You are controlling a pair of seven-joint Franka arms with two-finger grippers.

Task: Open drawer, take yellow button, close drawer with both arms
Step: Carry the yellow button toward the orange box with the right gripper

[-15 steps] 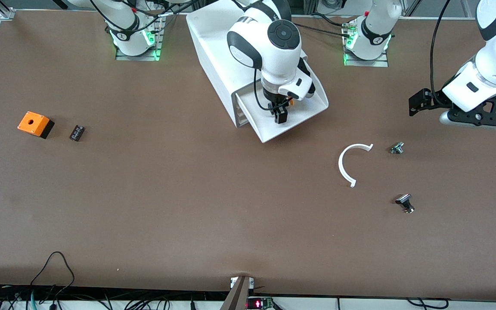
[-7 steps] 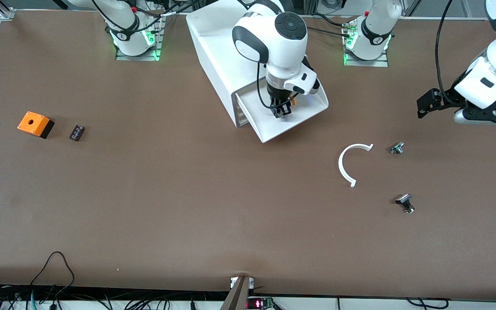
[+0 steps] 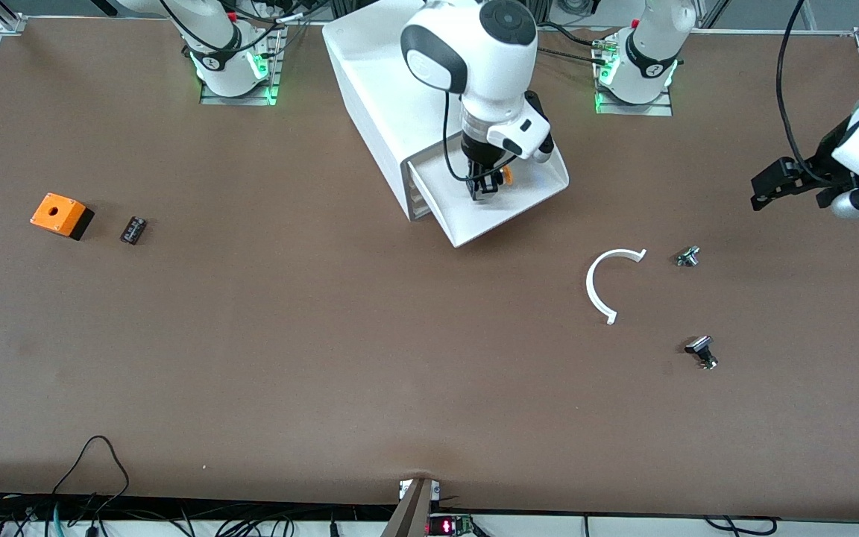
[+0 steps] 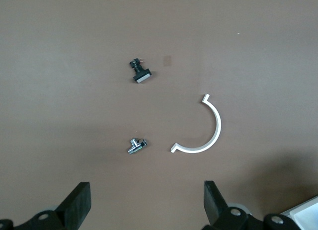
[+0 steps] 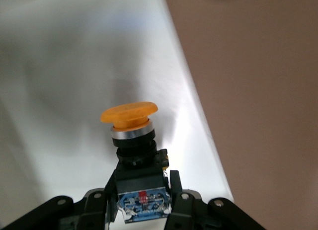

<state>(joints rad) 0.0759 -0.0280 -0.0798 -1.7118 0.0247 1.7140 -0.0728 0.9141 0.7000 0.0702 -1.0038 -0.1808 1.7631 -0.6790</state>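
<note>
The drawer (image 3: pixel 508 212), highest in the white cabinet (image 3: pixel 370 82), stands pulled out. My right gripper (image 3: pixel 483 188) is in the open drawer and is shut on the button (image 3: pixel 502 174). In the right wrist view the button's orange cap (image 5: pixel 129 113) points away from the fingers (image 5: pixel 179 195), which clamp its black body (image 5: pixel 140 168) over the drawer's white floor (image 5: pixel 64 91). My left gripper (image 3: pixel 772 190) hangs open and empty above the table at the left arm's end. Its fingers (image 4: pixel 77 202) stand wide apart in the left wrist view.
A white arc (image 3: pixel 608 287) (image 4: pixel 203 135), a small metal part (image 3: pixel 687 256) (image 4: pixel 135 145) and a black-capped part (image 3: pixel 702 352) (image 4: pixel 140 72) lie near the left arm's end. An orange box with a hole (image 3: pixel 61 215) and a small black part (image 3: pixel 133 230) lie toward the right arm's end.
My right gripper has closed on the button inside the drawer, and the orange cap now shows beside it. My left arm has swung away toward its end of the table.
</note>
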